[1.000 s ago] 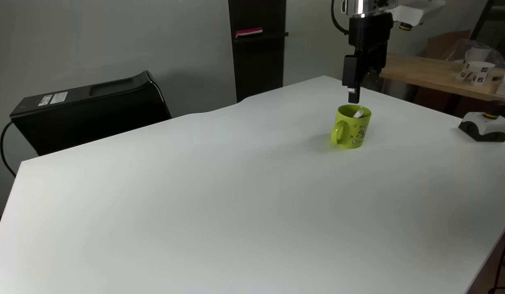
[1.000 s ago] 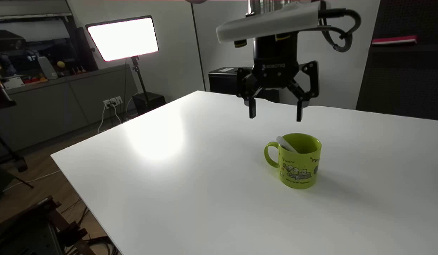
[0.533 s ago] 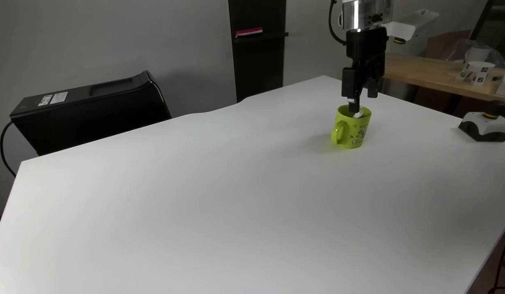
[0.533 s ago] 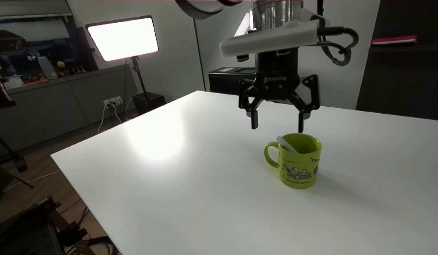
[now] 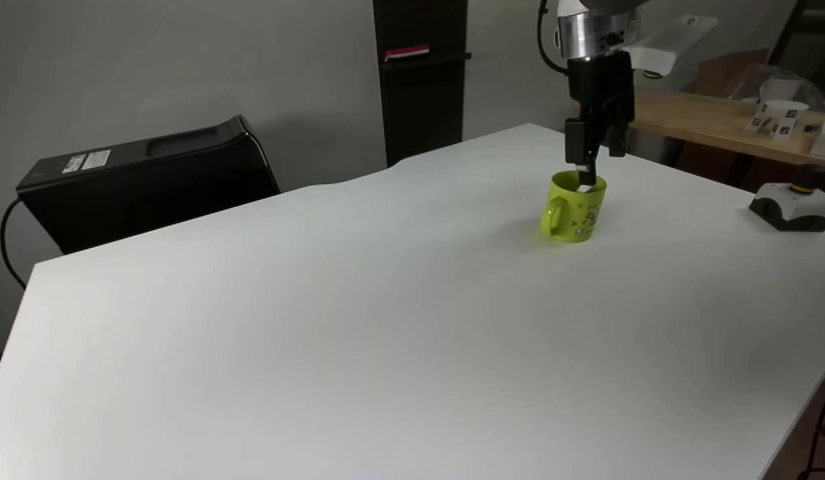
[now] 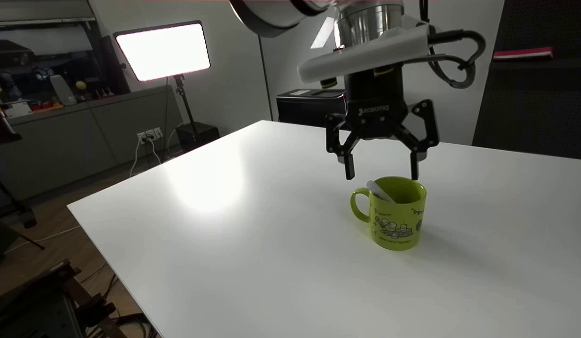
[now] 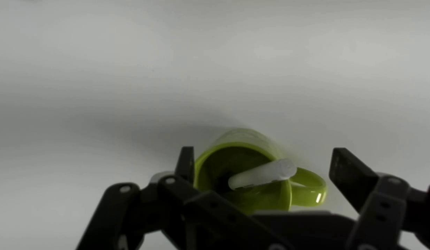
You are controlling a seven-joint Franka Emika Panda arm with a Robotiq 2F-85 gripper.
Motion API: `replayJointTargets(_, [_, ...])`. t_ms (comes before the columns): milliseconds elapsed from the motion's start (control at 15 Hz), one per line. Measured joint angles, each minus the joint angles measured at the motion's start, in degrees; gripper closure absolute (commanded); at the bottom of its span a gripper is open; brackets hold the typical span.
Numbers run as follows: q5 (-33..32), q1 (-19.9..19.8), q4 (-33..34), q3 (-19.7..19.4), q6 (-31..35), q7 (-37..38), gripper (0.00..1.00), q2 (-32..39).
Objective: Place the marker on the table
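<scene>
The white marker (image 6: 379,191) leans inside the lime-green mug (image 6: 396,230), its white end resting at the rim on the handle side. The marker also shows in the wrist view (image 7: 263,174), with a dark patch at its lower end deep in the mug. The mug stands upright on the white table (image 6: 271,277). My gripper (image 6: 382,178) is open and empty just above the mug, fingers pointing down. In the wrist view my gripper's fingers (image 7: 261,156) stand apart on either side of the marker and mug. In an exterior view a finger (image 5: 587,175) partly hides the marker.
A white-and-black device with a dark knob (image 5: 795,207) sits at the table's edge. A light wooden table (image 5: 692,123) with white cups stands behind. A bright lamp panel (image 6: 163,51) and a black box (image 5: 145,180) stand beyond the table's edges.
My gripper has come down toward the mug, still open, and in the last half second has also shifted slightly sideways. The mug and marker have not moved.
</scene>
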Motion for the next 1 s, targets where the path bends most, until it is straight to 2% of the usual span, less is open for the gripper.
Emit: replayJointTargets(1000, [-5.8,1.3,0.7,-1.4,-0.7,2.4,0.00,2.7])
